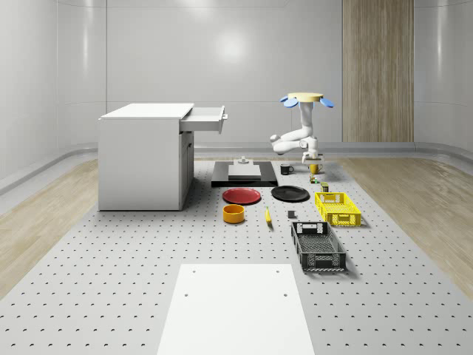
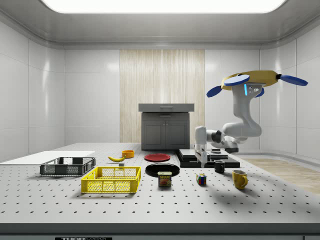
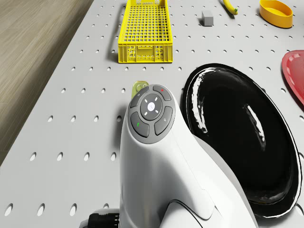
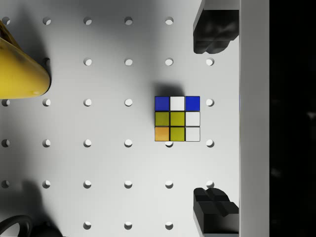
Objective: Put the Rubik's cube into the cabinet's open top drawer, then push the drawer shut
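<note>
Nothing of the task is seen to be done yet. The Rubik's cube (image 4: 177, 118) is shown lying on the perforated bench (image 1: 111, 281), untouched, toward the far right part of the bench as the whole-scene view has it, between the yellow mug (image 2: 239, 178) and the small tin (image 2: 164, 179) in the side view, with the black mug (image 2: 219, 166) just behind it. The drone (image 2: 252, 80) is seen hovering above that end of the bench, resting on nothing, with the arm bent down beneath it. The gripper (image 4: 212, 118) is held above the cube and pointed straight down at it; its fingers (image 4: 213, 32) are spread wide, with the cube between them in the wrist view though off toward one side of the gap, and no contact is made. The cabinet (image 1: 144, 159) is placed at the far left part of the bench, well apart from the cube, and its top drawer (image 1: 203, 118) is shown pulled out and open. What is left may be judged as nearly the whole job: the descent, the closing of the fingers on the cube, the carry across to the drawer, the release inside it, and the push to shut it.
</note>
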Robot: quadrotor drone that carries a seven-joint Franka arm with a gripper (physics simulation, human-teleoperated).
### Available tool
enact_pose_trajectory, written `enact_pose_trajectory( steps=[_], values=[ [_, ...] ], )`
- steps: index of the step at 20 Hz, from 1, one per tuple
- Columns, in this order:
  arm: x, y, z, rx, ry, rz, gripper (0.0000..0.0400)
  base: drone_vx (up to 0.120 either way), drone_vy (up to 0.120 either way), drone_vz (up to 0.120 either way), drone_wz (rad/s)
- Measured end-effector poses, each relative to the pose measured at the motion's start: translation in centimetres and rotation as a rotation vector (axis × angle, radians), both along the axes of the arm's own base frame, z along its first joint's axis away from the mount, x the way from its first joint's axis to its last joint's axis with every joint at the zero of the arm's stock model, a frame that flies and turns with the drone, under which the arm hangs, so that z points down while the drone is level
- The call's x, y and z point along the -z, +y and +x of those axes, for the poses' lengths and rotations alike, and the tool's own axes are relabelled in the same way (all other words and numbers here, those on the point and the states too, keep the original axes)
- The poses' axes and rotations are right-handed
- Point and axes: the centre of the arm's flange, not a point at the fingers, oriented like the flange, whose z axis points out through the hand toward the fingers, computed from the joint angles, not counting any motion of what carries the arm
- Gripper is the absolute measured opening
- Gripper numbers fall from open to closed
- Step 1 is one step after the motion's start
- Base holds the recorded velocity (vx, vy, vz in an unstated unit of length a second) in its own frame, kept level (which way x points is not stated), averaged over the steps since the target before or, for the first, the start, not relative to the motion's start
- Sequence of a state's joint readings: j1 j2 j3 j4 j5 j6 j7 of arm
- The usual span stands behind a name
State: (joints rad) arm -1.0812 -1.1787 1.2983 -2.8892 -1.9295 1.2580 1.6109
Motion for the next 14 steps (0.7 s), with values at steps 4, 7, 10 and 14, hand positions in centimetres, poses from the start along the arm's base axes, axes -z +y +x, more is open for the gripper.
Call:
enact_pose_trajectory(
  steps=[4, 7, 10, 14],
  values=[
    [0.00, 0.00, 0.00, 0.000, 0.000, 0.000, 0.0400, 0.000, 0.000, -0.120, 0.000],
    [0.00, 0.00, 0.00, 0.000, 0.000, 0.000, 0.0400, 0.000, 0.000, -0.120, 0.000],
    [0.00, 0.00, 0.00, 0.000, 0.000, 0.000, 0.0400, 0.000, 0.000, -0.120, 0.000],
    [-0.24, 0.00, 0.00, 0.000, 0.000, 0.000, 0.0400, 0.000, 0.000, -0.070, 0.000]
  ],
)
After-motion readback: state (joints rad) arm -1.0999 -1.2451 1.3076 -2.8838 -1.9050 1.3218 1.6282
